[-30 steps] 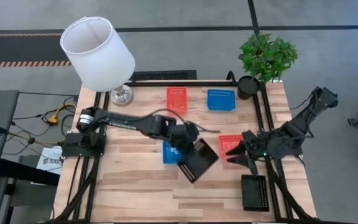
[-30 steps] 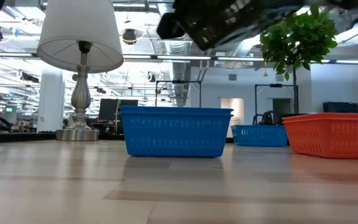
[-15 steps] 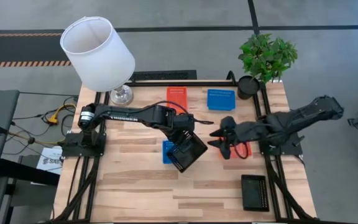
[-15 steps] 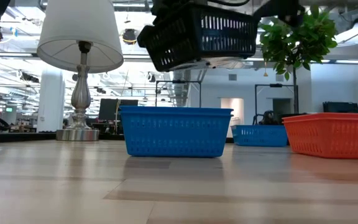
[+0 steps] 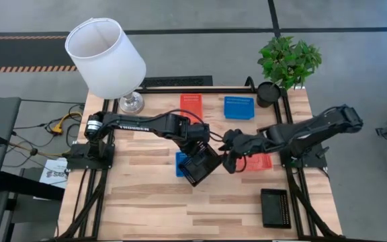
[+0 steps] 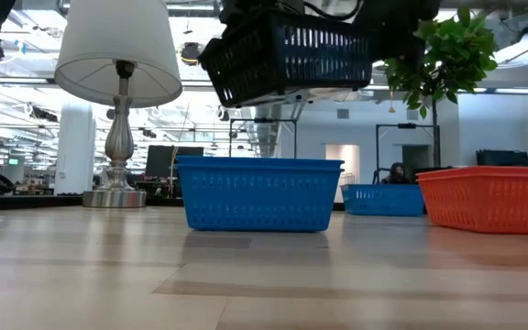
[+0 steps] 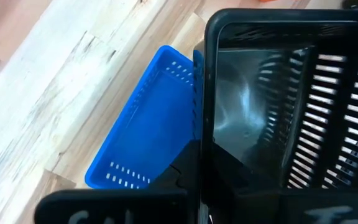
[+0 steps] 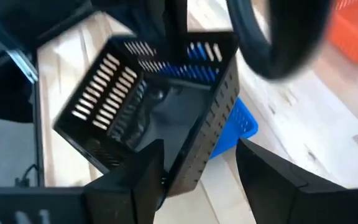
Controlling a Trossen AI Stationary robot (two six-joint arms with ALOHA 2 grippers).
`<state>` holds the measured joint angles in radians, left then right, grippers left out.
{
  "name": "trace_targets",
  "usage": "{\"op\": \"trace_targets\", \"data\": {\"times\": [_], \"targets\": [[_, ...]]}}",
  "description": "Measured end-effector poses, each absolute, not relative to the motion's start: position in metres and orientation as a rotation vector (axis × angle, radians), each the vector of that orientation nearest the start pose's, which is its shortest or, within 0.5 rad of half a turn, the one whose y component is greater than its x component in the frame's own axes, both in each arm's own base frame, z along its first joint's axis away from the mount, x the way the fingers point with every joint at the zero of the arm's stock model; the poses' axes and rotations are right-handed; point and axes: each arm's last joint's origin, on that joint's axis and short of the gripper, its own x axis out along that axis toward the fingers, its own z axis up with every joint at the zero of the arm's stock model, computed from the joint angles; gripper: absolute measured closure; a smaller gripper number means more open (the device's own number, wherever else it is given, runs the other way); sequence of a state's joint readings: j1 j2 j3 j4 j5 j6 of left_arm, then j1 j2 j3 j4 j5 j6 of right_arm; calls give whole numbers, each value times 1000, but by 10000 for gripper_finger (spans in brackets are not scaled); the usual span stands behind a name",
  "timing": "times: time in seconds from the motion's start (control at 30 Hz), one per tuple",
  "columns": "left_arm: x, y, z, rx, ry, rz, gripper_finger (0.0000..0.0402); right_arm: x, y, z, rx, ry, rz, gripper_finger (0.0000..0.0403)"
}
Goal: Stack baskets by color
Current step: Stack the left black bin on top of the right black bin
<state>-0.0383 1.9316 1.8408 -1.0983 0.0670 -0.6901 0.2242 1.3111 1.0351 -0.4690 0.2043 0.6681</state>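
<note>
A black basket (image 5: 202,165) is held clamped by its wall in the left gripper (image 5: 195,142), lifted and tilted above the middle of the tabletop (image 5: 146,202), directly over a blue basket (image 5: 182,163) that rests on the wood. The right gripper (image 5: 228,152) is brought in from the right edge, its fingers spread apart on either side of the black basket's near wall, with nothing gripped; whether they touch it cannot be told. A red-orange basket (image 5: 259,161) is seen partly under the right arm, near the right edge. A second black basket (image 5: 275,207) is set at the front right corner. Along the back edge, another red-orange basket (image 5: 191,105) and another blue basket (image 5: 238,107) are placed side by side, apart.
</note>
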Motion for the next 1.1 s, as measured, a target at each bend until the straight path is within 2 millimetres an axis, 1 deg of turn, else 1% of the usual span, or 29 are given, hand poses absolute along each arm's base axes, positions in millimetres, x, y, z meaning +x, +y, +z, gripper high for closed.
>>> {"op": "trace_targets", "data": {"times": [0.23,0.3,0.37,0.47,0.6,0.63,0.67,0.77,0.9,1.0,1.1], "targets": [[398,-17,298,-611,1176,314,402,280,68,265,472,775,-231,195],[398,-17,298,-611,1176,311,401,281,69,261,476,788,-236,203],[398,-18,298,-612,1180,295,401,282,70,258,484,801,-248,220],[400,-18,299,-607,1176,261,401,281,69,255,492,823,-263,266],[400,-19,299,-587,1167,245,400,281,69,255,494,823,-268,363],[401,-21,299,-570,1162,228,396,281,69,255,490,826,-275,381],[401,-22,299,-552,1159,212,388,280,69,254,488,828,-275,388],[404,-27,300,-514,1136,170,352,280,69,254,502,833,-270,387],[408,-30,303,-492,1088,139,278,281,70,255,513,831,-237,395],[410,-30,304,-483,1063,119,219,280,71,255,525,858,-209,396],[412,-28,310,-485,1024,63,170,276,72,256,536,910,-149,397]]}}
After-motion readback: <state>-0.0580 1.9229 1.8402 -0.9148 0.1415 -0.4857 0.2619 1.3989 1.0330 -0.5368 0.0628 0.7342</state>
